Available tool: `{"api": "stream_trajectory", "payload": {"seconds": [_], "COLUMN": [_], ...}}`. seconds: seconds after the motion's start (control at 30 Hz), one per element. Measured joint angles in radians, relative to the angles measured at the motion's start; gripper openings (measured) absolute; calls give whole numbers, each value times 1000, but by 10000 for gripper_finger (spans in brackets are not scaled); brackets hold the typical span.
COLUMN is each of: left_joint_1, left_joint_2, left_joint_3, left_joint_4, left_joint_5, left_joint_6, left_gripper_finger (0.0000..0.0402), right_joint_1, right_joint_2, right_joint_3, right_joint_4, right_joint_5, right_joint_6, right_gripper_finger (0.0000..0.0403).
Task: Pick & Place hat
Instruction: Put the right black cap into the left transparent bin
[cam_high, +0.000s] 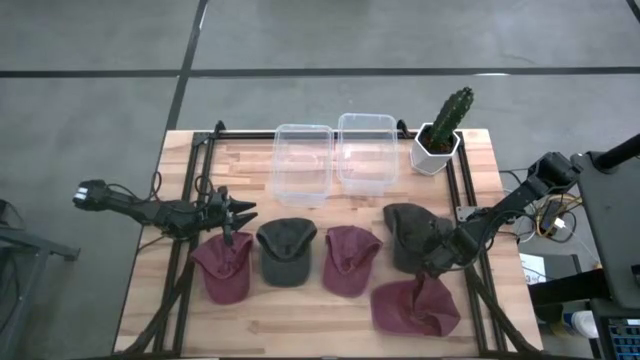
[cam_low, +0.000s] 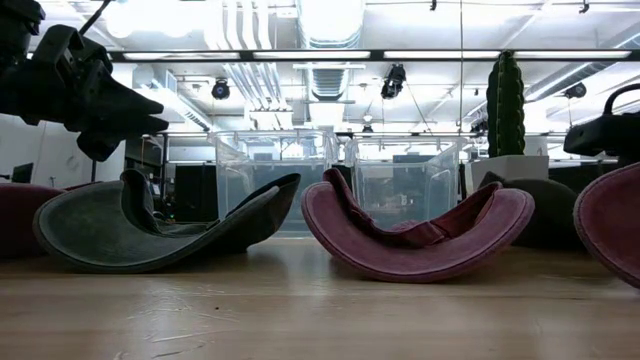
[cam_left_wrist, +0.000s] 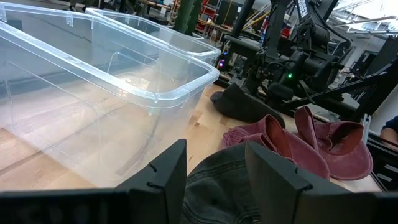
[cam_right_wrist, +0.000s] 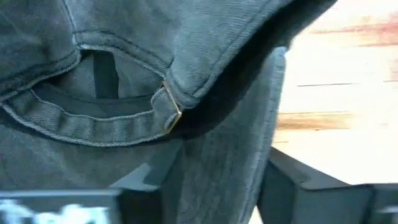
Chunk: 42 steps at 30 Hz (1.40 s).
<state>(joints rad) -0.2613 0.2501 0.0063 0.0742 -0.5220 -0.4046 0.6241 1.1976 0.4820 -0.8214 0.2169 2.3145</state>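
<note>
Right pincer (cam_high: 438, 262) apparently pinching dark cap (cam_high: 412, 234), left pincer (cam_high: 238, 213) spread above maroon cap (cam_high: 224, 266)

Two clear plastic bins (cam_high: 303, 163) and (cam_high: 365, 150) stand side by side at the far edge of the wooden table (cam_high: 300, 325), both without lids. A potted cactus (cam_high: 447, 122) (green stem, white angular pot) stands just beside the right-hand bin, near the table's far right corner.
</note>
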Motion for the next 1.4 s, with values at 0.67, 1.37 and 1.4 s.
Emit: {"api": "stream_trajectory", "payload": {"seconds": [0.67, 1.37, 1.4], "left_joint_1": [0, 0, 0], "left_joint_2": [0, 1, 0], "left_joint_3": [0, 15, 16], "left_joint_4": [2, 152, 176], "left_joint_5": [0, 0, 0], "left_joint_6": [0, -26, -40], "left_gripper_finger": [156, 156, 156], "right_joint_1": [-6, 33, 33], "right_joint_2": [1, 17, 25], "right_joint_3": [196, 853, 873], "right_joint_4": [-352, -737, -734], "right_joint_5": [115, 575, 605], "right_joint_6": [-45, -305, -328], "right_gripper_finger": [13, 12, 12]}}
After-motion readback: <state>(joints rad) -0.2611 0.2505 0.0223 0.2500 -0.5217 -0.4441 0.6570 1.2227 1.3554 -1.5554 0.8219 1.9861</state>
